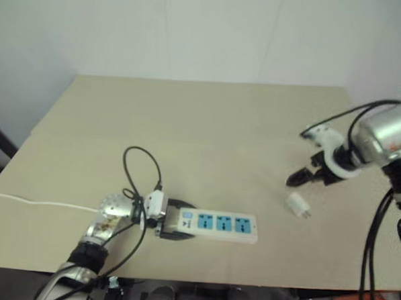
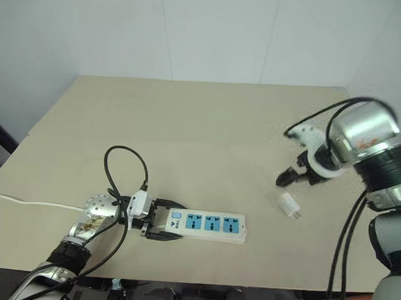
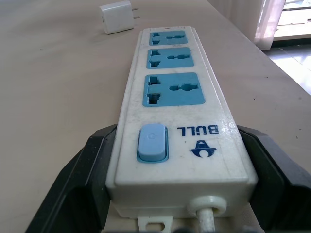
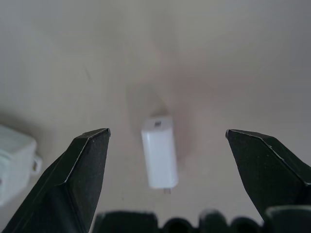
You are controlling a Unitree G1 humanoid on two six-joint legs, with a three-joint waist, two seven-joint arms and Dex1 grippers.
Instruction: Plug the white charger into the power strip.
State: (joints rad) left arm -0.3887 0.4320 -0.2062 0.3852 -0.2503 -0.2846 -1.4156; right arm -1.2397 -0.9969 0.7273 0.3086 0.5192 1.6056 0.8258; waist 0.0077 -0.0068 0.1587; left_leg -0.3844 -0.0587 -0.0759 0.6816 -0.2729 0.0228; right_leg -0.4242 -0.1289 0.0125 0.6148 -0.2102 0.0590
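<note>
Tabletop [image 1: 208, 123] pale and wide, carrying everything. Power strip [image 1: 220, 224] lying flat near the front edge, three blue sockets all empty, switch end clamped between the closed fingers of the left gripper [image 1: 172, 222]. Right gripper [image 1: 305, 177] poised above the white charger [image 1: 298, 205], fingers spread wide with nothing between them. Charger lying on its side, apart from the strip, just off its far end. Strip secured; charger not yet grasped. Left to do: pick up, align, insert.
</note>
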